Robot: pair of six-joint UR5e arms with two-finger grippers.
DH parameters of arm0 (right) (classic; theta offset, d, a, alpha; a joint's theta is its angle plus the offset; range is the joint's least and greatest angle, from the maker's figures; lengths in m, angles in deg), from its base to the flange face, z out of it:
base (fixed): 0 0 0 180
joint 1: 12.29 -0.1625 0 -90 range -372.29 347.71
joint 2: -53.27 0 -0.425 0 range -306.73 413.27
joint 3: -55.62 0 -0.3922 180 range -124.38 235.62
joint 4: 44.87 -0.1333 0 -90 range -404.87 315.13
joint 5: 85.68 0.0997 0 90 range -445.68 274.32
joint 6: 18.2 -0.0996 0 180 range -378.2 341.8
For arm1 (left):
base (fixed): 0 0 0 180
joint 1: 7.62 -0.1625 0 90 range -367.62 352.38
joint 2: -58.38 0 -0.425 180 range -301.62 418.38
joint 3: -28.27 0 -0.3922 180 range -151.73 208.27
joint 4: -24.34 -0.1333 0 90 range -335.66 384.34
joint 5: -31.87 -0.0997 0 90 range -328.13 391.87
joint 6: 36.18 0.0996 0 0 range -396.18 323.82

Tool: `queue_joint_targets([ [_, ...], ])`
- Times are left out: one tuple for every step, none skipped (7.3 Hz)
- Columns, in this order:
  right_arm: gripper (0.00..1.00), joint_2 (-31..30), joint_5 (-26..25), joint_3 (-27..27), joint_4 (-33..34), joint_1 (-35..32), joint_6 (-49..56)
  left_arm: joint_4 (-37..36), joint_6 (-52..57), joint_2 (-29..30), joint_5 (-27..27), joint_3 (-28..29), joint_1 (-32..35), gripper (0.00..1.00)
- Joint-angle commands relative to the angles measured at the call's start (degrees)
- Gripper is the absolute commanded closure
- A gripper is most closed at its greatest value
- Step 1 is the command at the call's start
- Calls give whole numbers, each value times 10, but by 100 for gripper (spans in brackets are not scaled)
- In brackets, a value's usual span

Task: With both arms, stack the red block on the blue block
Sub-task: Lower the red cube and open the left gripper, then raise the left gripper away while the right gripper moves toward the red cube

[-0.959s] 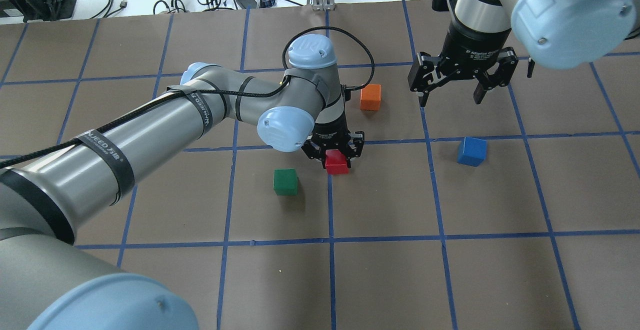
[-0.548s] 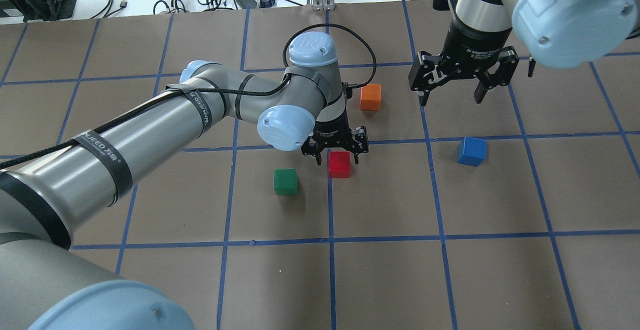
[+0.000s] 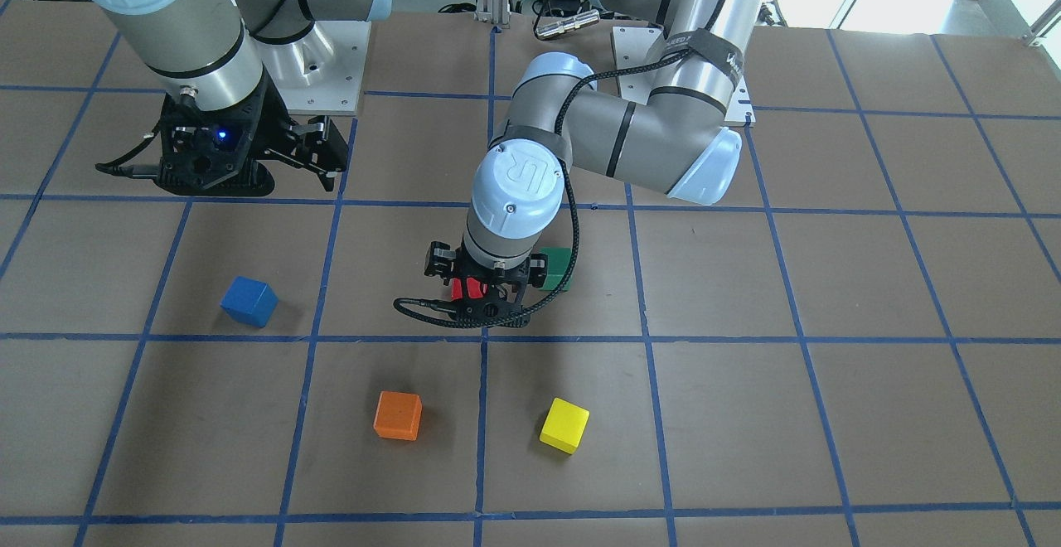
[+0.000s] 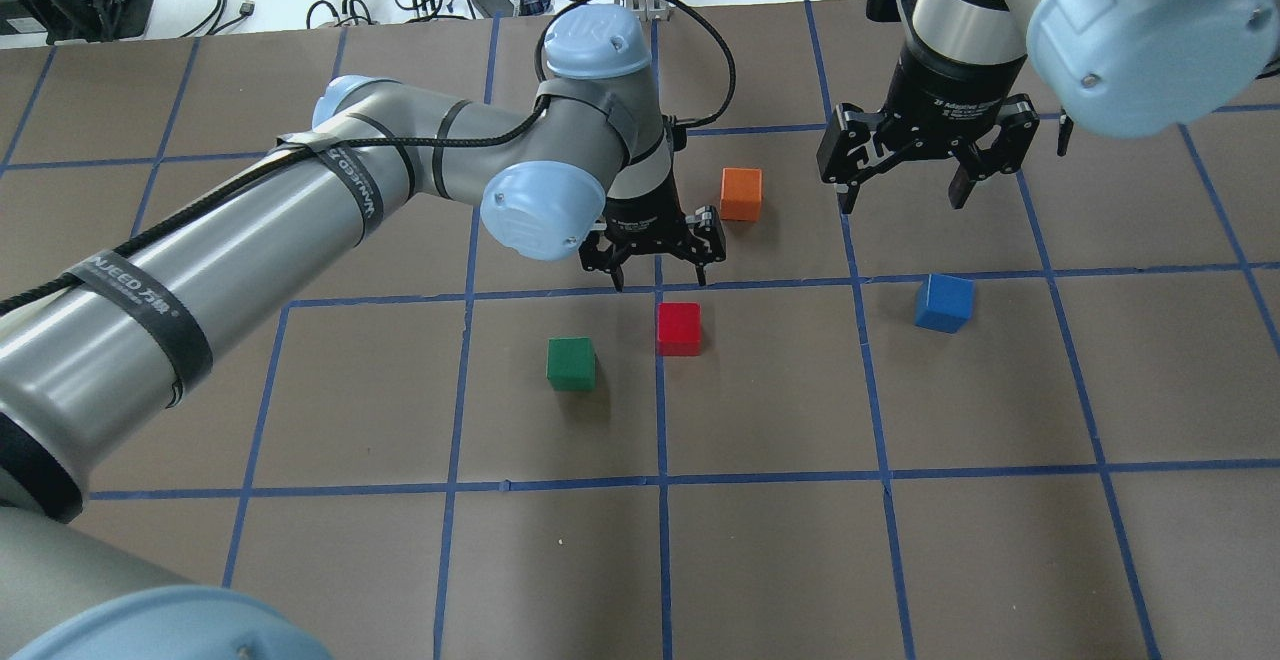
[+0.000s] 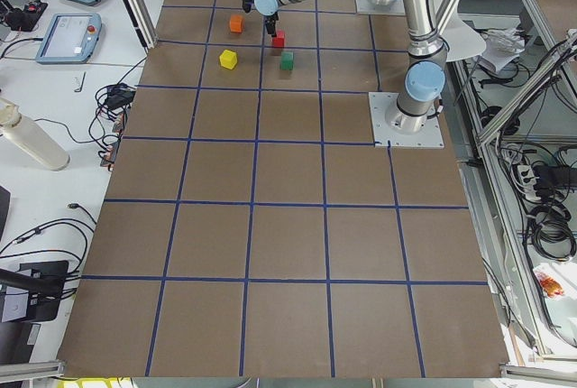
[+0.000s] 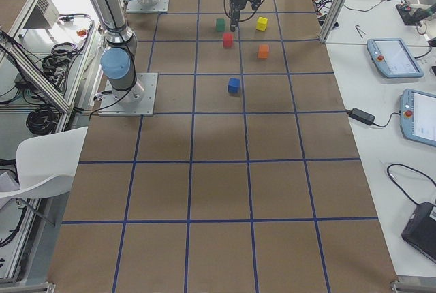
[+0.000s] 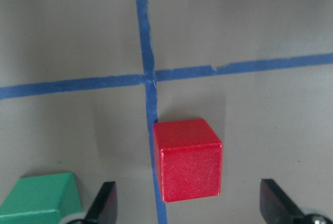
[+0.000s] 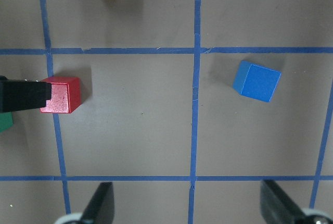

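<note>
The red block stands on the table by a blue tape line, free of any gripper. My left gripper is open and empty, and hovers above the block and slightly beyond it. In the left wrist view the red block lies between and below the spread fingers. In the front-facing view the left wrist hides most of the red block. The blue block sits alone to the right. My right gripper is open and empty, raised above the table beyond the blue block.
A green block sits just left of the red one. An orange block lies beyond the left gripper. A yellow block shows in the front-facing view beside the orange one. Cables and gear lie beyond the table's far edge.
My left gripper has opened, let go of the red block and lifted away from it toward the far side. The red block stays on the table. The right arm has barely moved.
</note>
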Motion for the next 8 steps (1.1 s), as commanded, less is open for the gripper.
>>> queue_joint_targets([
  [0, 0, 6, 1, 2, -2, -1, 54, 4, -20, -37, 43, -34, 1],
  [0, 0, 3, 2, 2, -3, -7, 63, 5, -35, -66, 49, -42, 0],
  [0, 2, 6, 2, 2, -4, -10, 93, 40, -56, -76, 52, -58, 0],
  [0, 3, 7, 3, 2, -5, -11, 130, 76, -75, -115, 53, -81, 0],
  [0, 5, 7, 5, 2, -6, -11, 139, 89, -92, -117, 53, -107, 0],
  [0, 9, 7, 6, 3, -7, -11, 162, 125, -108, -118, 53, -134, 0],
  [0, 17, 8, 6, 2, -9, -18, 193, 174, -127, -118, 54, -164, 0],
  [0, 20, 7, 8, 15, -9, -31, 210, 204, -140, -118, 54, -189, 0],
])
